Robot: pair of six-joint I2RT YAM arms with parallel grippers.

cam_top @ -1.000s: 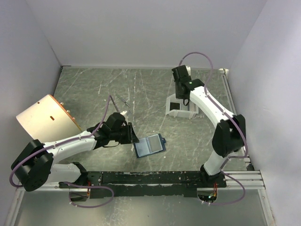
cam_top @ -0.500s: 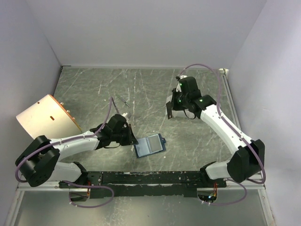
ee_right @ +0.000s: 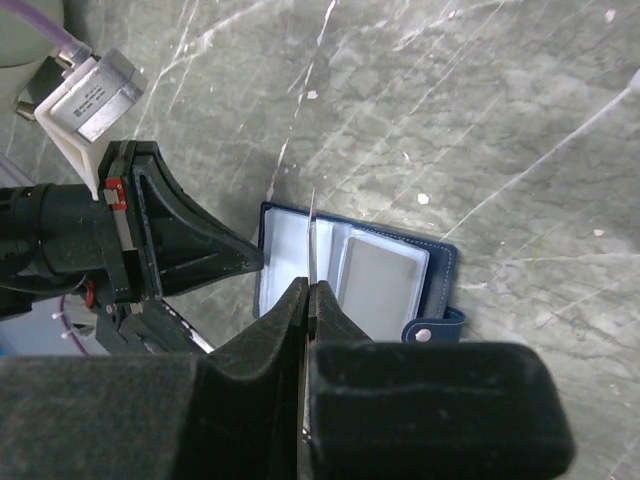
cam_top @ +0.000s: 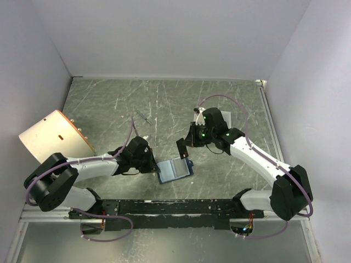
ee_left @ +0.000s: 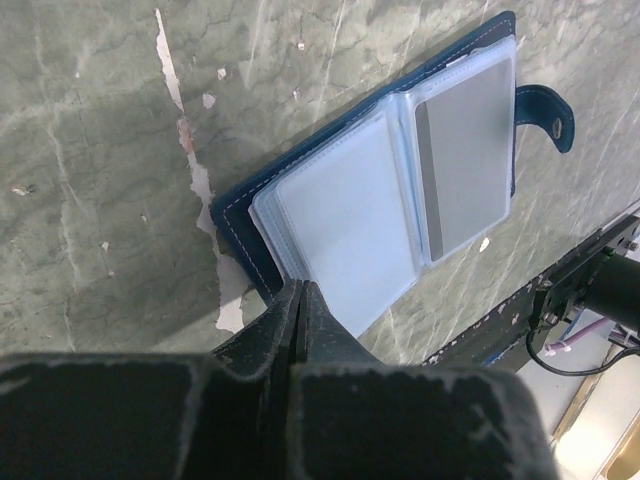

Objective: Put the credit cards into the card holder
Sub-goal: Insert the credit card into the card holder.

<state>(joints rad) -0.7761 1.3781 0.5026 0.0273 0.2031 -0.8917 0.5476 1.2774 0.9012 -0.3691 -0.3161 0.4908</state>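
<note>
Your left pincer (ee_left: pixel 302 290) pinched the open card holder's (ee_left: pixel 400 180) corner on the surface (ee_left: pixel 100 150) while your right pincer (ee_right: pixel 308 292) gripped a credit card (ee_right: pixel 312 225) above it, likely needing alignment with a pocket (ee_left: pixel 345 215).

The table (cam_top: pixel 109 104) is a grey-green marbled slab, pretty scuffed up, with white scratches and chipped spots all over. The card holder (cam_top: pixel 175 169) lies flat and open on it, clear pockets facing up. It's right at the tips of the left gripper (cam_top: pixel 154 164) and just beneath the right gripper (cam_top: pixel 185 147), with the snap tab on the side away from the left one. A white tray (cam_top: pixel 226 117) sits behind the right gripper, mostly hidden by the arm. Way off to the left gripper's left there's a big cream thing (cam_top: pixel 52 139) by the wall. A thin little stick (cam_top: pixel 144 116) lies beyond that gripper toward the back, can't tell what it is.
</note>
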